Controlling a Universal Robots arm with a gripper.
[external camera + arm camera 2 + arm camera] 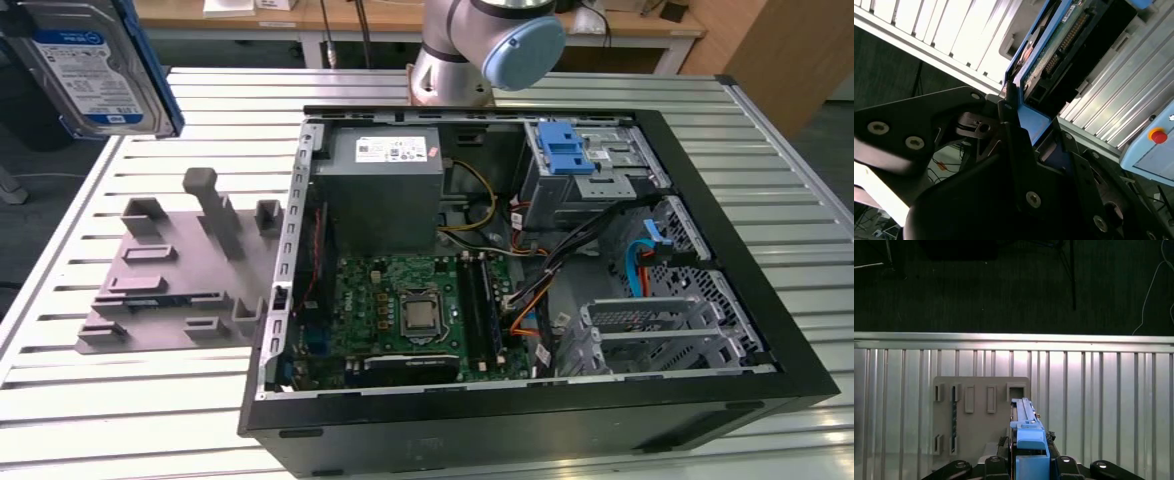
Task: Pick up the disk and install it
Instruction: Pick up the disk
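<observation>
The disk point(94, 70) is lifted high above the table at the exterior view's far left, its blue-and-white label facing the camera. In the first wrist view the disk point(1026, 437) is seen edge-on, its blue rail uppermost, and my gripper point(1029, 462) is shut on it from both sides. In the second wrist view the disk's green circuit board and connector point(1056, 45) show, with my black gripper point(1021, 132) clamped on the blue-railed end. The disk hangs over the slatted table, above the grey holder.
A grey holder block point(180, 265) with slots and posts lies on the slatted table point(120, 400), left of the open computer case point(534, 250). Inside the case are a power supply point(380, 180), a drive cage with a blue latch point(567, 150) and a motherboard point(414, 310).
</observation>
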